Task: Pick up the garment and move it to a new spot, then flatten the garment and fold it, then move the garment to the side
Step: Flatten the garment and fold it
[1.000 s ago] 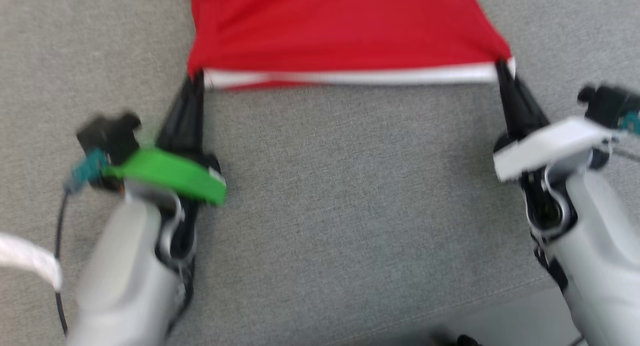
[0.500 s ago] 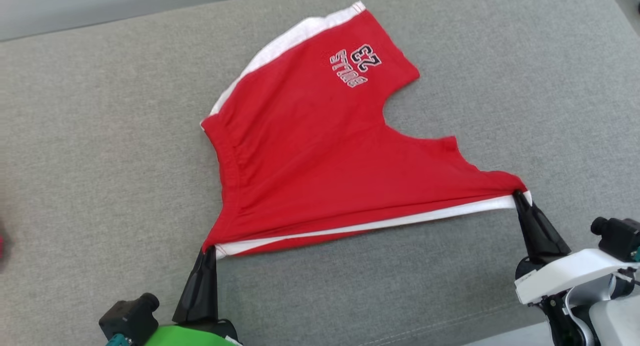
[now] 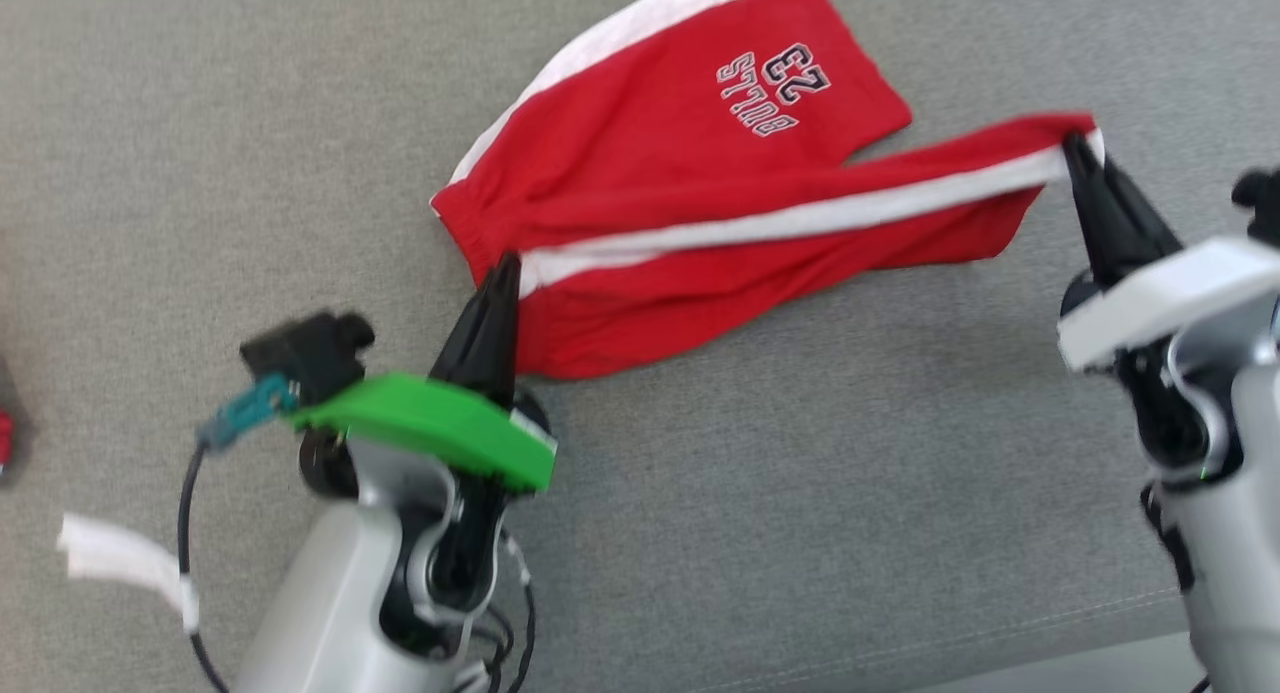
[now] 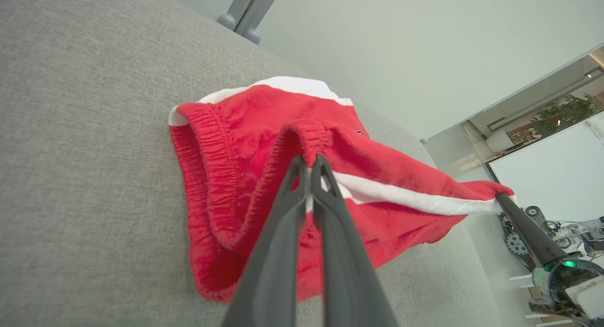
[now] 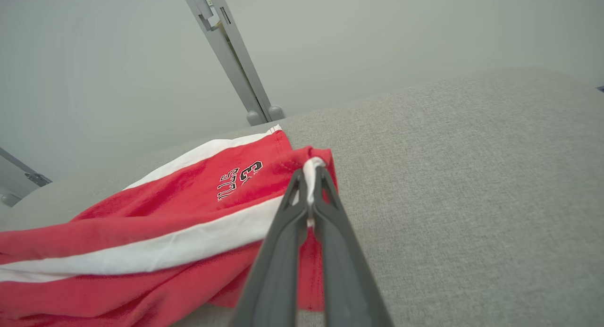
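The garment (image 3: 690, 163) is a pair of red shorts with white side stripes and a "23" print, lying on the grey cushion. Its near leg is lifted and folded back over the far leg, the white stripe stretched taut between both grippers. My left gripper (image 3: 508, 263) is shut on the waistband corner (image 4: 309, 152). At the right, my right gripper (image 3: 1078, 145) is shut on the leg hem (image 5: 311, 169), held above the cushion. The far leg with the print (image 5: 238, 180) rests flat.
The grey cushion (image 3: 800, 493) spreads wide in front of the garment, with its front seam at the lower right. A red object (image 3: 5, 443) peeks in at the left edge. Metal frame legs (image 5: 236, 62) stand behind the cushion.
Both grippers have carried the near edge of the garment up and away from me, folding it over the far leg. The head camera has shifted as well.
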